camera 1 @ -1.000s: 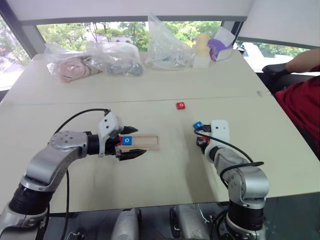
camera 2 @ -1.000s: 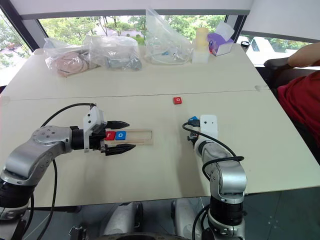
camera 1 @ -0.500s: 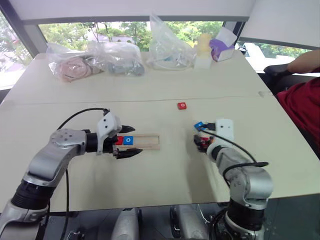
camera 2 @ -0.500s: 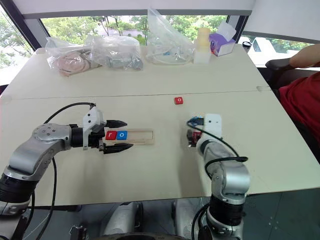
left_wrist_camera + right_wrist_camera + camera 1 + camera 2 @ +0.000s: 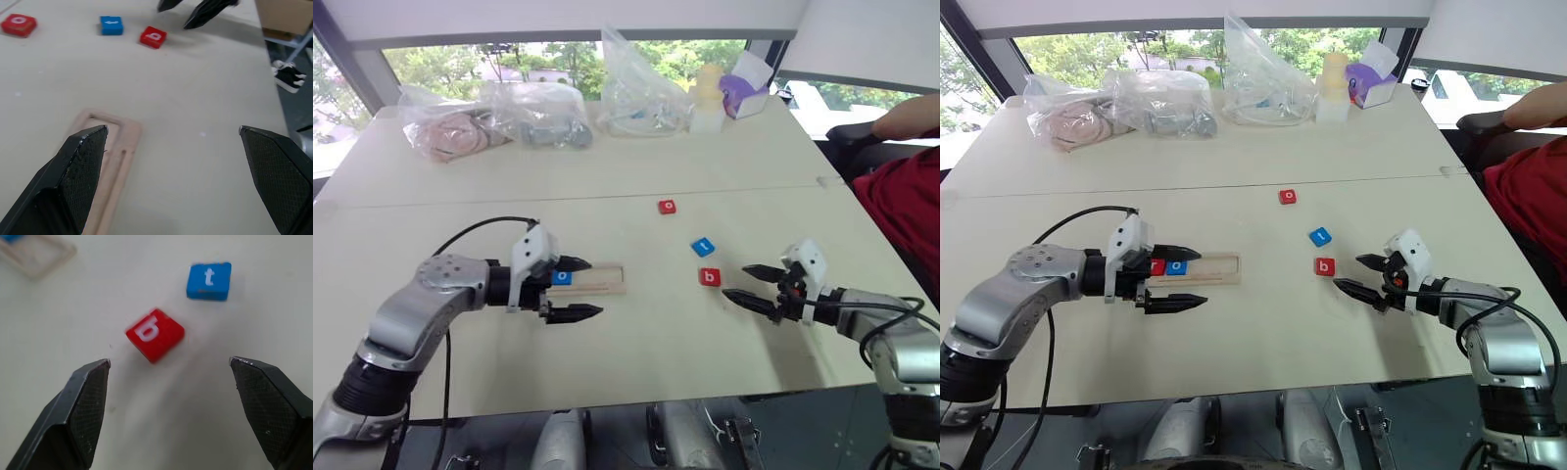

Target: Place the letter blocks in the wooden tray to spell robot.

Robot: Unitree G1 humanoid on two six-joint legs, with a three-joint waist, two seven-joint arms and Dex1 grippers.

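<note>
From the head camera, the wooden tray [image 5: 1197, 268] lies left of the table's [image 5: 1234, 343] middle with two letter blocks seated at its left end: a red one [image 5: 1157, 265], presumably the r, and a blue o [image 5: 1176, 266]. The left gripper [image 5: 1179, 277] straddles that end, fingers spread, holding nothing. Three blocks wait on the bare table: a red o [image 5: 1287, 196] toward the far edge, a blue t [image 5: 1319, 236] and a red b [image 5: 1324, 265] right of centre. The right gripper [image 5: 1361, 276] hovers just right of the b, fingers spread and empty.

The left wrist camera shows the tray's free end unfilled.

The right wrist camera looks straight at the b, with the t beyond it.

Two of five placed; b looks next.
</note>
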